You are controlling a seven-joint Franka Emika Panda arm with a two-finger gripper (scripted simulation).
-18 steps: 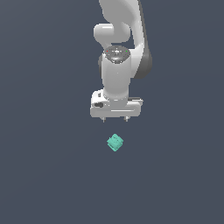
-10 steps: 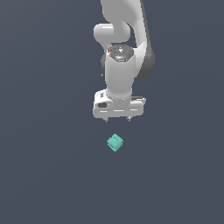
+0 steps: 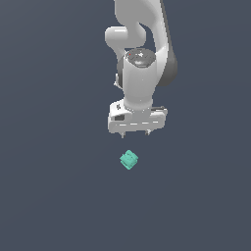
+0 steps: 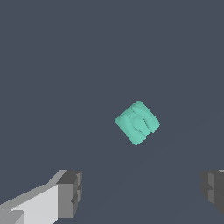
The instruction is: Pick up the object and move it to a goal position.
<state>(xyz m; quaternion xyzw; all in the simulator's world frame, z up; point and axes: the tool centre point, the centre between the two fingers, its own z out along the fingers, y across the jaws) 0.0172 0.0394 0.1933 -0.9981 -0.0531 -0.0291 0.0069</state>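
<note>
The jaws are spread wide apart, with nothing held between them. In the wrist view, two dark grey fingertips (image 4: 72, 192) are seen at opposite edges of the picture, one of them carried on a pale grey finger body, and only bare dark surface (image 4: 65, 65) is seen in the gap. The gripper (image 3: 135, 133) is seen in the exterior view as a white block with short prongs pointing downward, mounted beneath the white arm (image 3: 142, 73), which rises out of the top of the picture.

The object (image 4: 137, 122) is seen in the wrist view as a small teal blocky piece with rounded, ridged faces, turned so that its corners point diagonally. It is not touched by either fingertip and lies apart from both, about as far from the one at the picture's far edge as from the one on the pale finger body. In the exterior view the object (image 3: 129, 160) is found below the gripper, well clear of the prongs and slightly toward the exterior view's left of the gripper's middle. It is shown resting alone on the uniform dark slate surface. Whether the gripper is directly above it in depth cannot be told from these views.
</note>
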